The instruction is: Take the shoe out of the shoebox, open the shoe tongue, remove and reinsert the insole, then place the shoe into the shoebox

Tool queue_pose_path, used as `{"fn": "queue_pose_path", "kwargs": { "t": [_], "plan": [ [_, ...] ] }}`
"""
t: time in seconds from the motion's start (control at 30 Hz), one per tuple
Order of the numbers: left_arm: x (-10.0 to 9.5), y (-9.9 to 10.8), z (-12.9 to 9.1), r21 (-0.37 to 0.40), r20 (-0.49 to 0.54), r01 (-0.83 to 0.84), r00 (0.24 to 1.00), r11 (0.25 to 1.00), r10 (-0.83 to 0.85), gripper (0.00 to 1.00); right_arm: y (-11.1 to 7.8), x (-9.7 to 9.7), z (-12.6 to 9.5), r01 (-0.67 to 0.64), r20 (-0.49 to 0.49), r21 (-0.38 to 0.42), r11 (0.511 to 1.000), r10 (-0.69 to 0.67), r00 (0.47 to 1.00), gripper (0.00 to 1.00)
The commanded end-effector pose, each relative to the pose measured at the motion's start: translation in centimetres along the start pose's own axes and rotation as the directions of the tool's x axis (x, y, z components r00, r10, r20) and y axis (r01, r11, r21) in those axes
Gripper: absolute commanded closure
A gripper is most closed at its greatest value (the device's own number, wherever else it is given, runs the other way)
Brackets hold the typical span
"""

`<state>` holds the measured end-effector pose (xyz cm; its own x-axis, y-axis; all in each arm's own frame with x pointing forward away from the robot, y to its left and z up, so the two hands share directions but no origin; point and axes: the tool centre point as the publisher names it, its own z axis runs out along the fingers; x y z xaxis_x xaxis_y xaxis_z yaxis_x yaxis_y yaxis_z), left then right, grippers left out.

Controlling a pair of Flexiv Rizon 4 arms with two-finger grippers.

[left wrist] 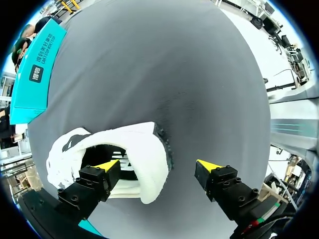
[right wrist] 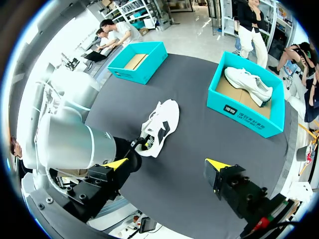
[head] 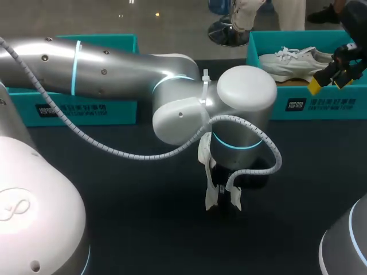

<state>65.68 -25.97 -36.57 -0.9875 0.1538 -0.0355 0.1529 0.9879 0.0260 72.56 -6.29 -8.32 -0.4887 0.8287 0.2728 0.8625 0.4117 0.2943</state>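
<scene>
Left pincer (left wrist: pixel 158 166) is spread wide, one finger at the mouth of the shoe (left wrist: pixel 144 159) lying on the bench (left wrist: pixel 199 74). Suggest pinching the tongue edge only and lifting slowly. Right pincer (right wrist: pixel 167 163) is released, up by the shoebox (right wrist: pixel 249 118). Better to bring it down and pin the shoe.

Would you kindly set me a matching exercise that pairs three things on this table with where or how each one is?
1. white sneaker with black inside
2. all-white sneaker
3. left-hand teal cardboard shoebox

a. holds no shoe
b. lies on the black table
c. rests in the right-hand teal shoebox

Pairs: 1-b, 2-c, 3-a.
</scene>
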Motion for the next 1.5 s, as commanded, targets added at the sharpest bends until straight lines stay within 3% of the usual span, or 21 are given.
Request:
{"fn": "queue_pose_path", "kwargs": {
  "t": [0.03,0.1,0.2,0.57,0.67,0.73,1.17,1.5],
  "plan": [
    [0.0,-0.1,0.2,-0.009,0.006,0.008,1.0,1.0,-0.008,0.3,0.3,-0.1,0.0,-0.001,-0.001,0.006,1.0,0.001,1.0,0.0],
    [-0.1,-0.1,0.3,-0.015,0.01,0.014,1.0,1.0,-0.014,0.49,0.3,-0.1,0.0,-0.001,-0.001,0.006,1.0,0.001,1.0,0.0],
    [-0.1,-0.2,0.5,-0.022,0.015,0.021,1.0,1.0,-0.021,0.56,0.3,-0.1,0.0,-0.001,-0.001,0.006,1.0,0.001,1.0,0.0],
    [0.1,-0.6,0.9,-0.022,0.008,0.021,1.0,1.0,-0.021,0.63,0.3,-0.1,0.0,-0.001,-0.001,0.006,1.0,0.001,1.0,0.0],
    [0.1,-0.5,0.9,-0.02,0.007,0.019,1.0,1.0,-0.019,0.79,0.3,-0.1,0.0,-0.001,-0.001,0.006,1.0,0.001,1.0,0.0],
    [0.1,-0.4,0.7,-0.017,0.007,0.019,1.0,1.0,-0.019,1.0,0.3,-0.1,0.0,-0.001,-0.001,0.006,1.0,0.001,1.0,0.0],
    [1.4,1.1,-1.7,0.02,0.005,0.003,1.0,1.0,-0.003,1.0,0.3,-0.1,0.0,-0.001,-0.001,0.006,1.0,0.001,1.0,0.0],
    [2.7,3.1,-5.8,0.063,-0.03,-0.035,0.999,0.997,0.037,1.0,0.3,-0.1,0.0,-0.001,-0.001,0.006,1.0,0.001,1.0,0.0]
  ]
}}
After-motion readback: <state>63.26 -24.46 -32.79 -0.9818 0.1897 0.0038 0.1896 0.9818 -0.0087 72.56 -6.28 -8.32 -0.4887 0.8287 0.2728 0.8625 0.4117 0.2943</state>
